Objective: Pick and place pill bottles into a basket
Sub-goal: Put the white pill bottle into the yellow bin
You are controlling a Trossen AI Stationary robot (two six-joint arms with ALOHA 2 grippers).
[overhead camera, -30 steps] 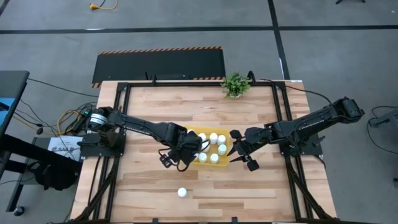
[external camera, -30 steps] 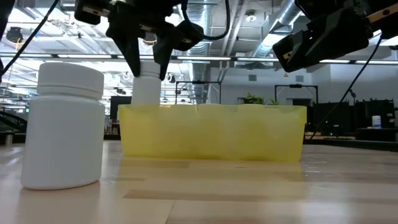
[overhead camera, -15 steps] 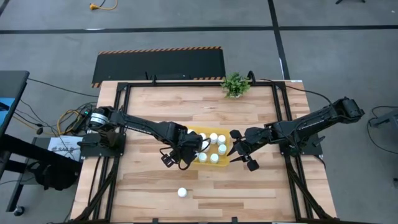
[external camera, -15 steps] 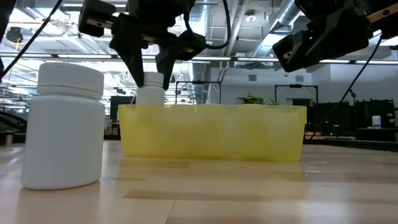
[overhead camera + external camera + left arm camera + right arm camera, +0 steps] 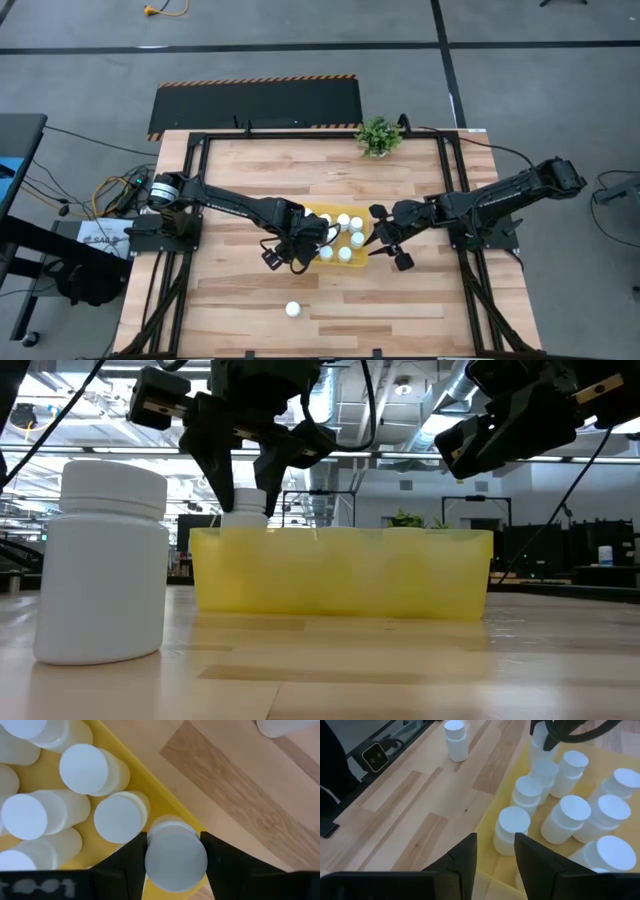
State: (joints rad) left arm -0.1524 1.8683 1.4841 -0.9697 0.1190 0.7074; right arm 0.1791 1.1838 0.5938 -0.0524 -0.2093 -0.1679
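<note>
Left gripper grasping one pill bottle over the basket corner — about ten bottles inside, one loose on the wooden desk. Right gripper partly open beside basket.

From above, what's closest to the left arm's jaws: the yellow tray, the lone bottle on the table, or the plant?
1. Tray: right beside the left gripper.
2. Lone bottle: out on the table's front.
3. Plant: at the far edge.

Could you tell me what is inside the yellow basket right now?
The basket holds upright white pill bottles; the left tool grips another bottle at its edge. The tray floor under them is mostly hidden.
</note>
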